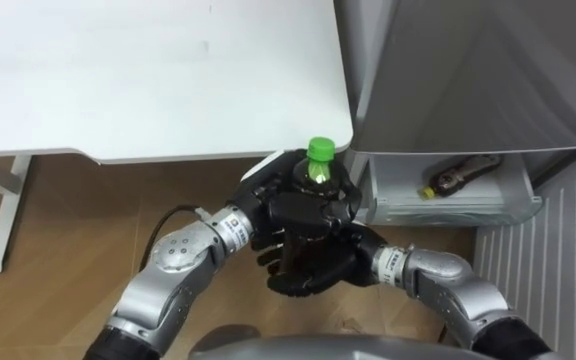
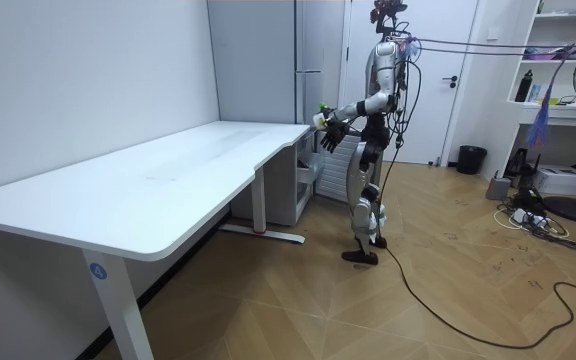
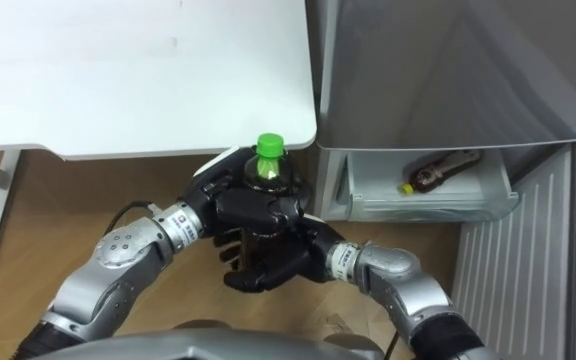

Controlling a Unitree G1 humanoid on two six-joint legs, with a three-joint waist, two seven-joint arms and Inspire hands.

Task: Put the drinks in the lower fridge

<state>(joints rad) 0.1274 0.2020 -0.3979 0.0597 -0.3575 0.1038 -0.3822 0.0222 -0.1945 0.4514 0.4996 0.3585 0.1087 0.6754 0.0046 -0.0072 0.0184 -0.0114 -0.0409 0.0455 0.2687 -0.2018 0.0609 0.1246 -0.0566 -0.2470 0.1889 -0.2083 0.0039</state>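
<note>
Green-capped bottle [image 1: 319, 162] is standing upright, cap up, long axis vertical, just off the white table's [image 1: 148, 80] corner. Left hand [image 1: 290, 207] is wrapping its fingers round the bottle's body. Right hand [image 1: 313, 268] is cupping underneath, fingers loosely spread. Further right, the open fridge drawer [image 1: 448, 208] is holding a brown bottle [image 1: 460, 174] lying on its side.

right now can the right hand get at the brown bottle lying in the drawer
Probably not yet: the right hand props up the green-capped bottle that the left hand grips. The drawer is open with nothing over the brown bottle inside, so once freed it likely could.
</note>
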